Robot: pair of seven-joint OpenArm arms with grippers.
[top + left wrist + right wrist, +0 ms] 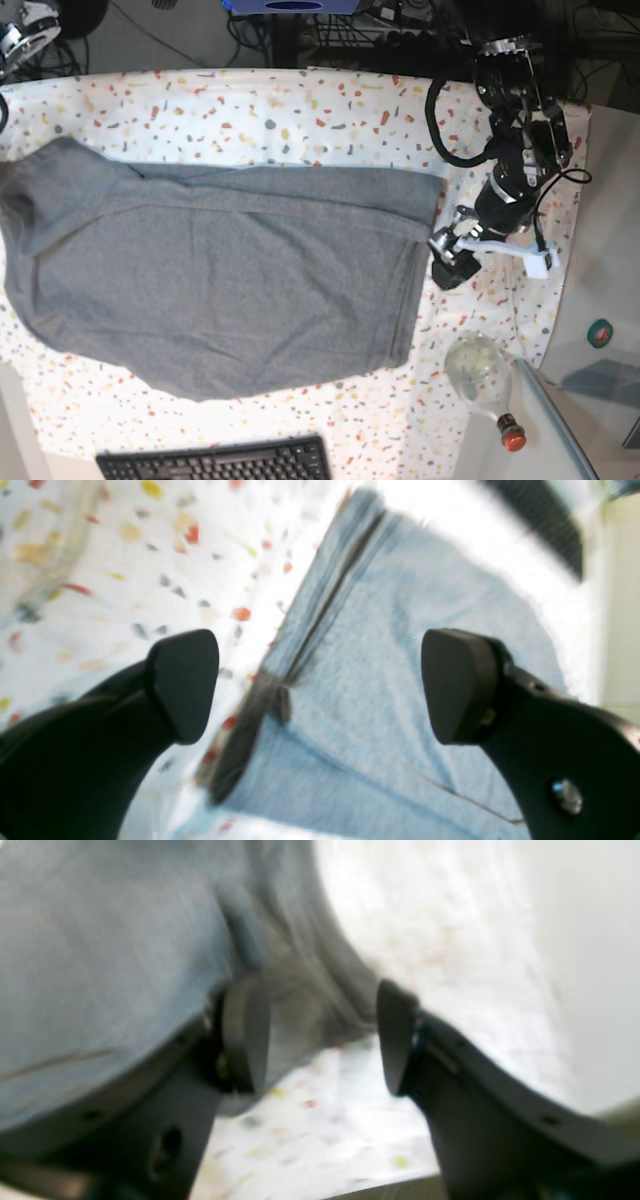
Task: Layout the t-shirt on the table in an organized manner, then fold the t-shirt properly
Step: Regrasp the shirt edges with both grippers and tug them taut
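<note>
On the speckled table [300, 100] the soft, limp grey t-shirt [220, 290] is lying spread, left gripper [320, 685] gaping beside its hem edge, right gripper [320, 1035] also parted, best pinching corners.

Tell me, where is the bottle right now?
In the base view, the bottle lies at the lower right, near the table's corner, right of the t-shirt.

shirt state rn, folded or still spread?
Partly folded. In the base view the t-shirt lies flat on the table, with a doubled layer along its top edge; the left wrist view shows stacked layers at one edge.
</note>
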